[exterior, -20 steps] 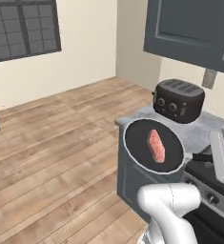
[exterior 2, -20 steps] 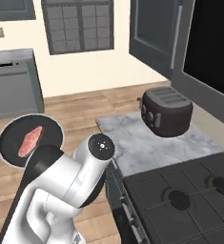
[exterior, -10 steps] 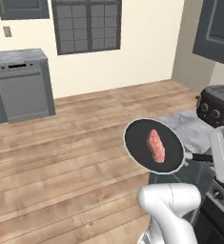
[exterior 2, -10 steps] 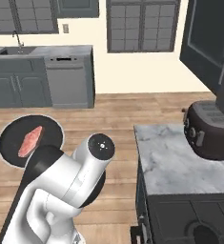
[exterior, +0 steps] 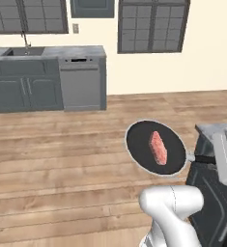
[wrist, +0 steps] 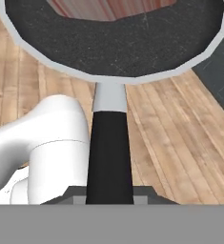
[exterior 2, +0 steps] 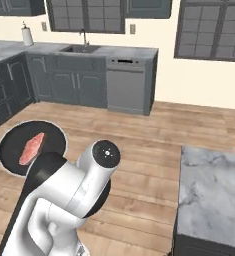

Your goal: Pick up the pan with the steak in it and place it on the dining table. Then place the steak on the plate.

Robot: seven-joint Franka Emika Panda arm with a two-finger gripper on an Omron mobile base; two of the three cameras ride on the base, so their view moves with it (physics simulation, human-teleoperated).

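- Right now the pan [exterior: 156,147] is carried in the air over the wooden floor [exterior: 57,159], roughly level, with the steak [exterior: 158,147] lying near its middle.
- From the right base camera the pan [exterior 2: 33,146] shows to the left of the arm, the steak [exterior 2: 32,148] resting flat on its dark bottom.
- Along the hand camera the long black handle [wrist: 109,152] runs straight from the pan's pale rim down between the fingers; the gripper [wrist: 110,193] looks clamped on the handle's far end, though the fingertips themselves are mostly hidden at the bottom edge.
- Handling, as a judgement: the pan is stiff and fairly heavy for such a hold, and gripped so far from the bowl it will want to droop or twist, so a firm squeeze and a level wrist matter.
- The steak is soft, loose and probably slick; any tilt or sharp turn could slide it toward the rim.
- For the later step, the steak is best taken across its narrow width, with gentle pressure.
- A grey-white marbled top [exterior 2: 214,192] lies to the right.
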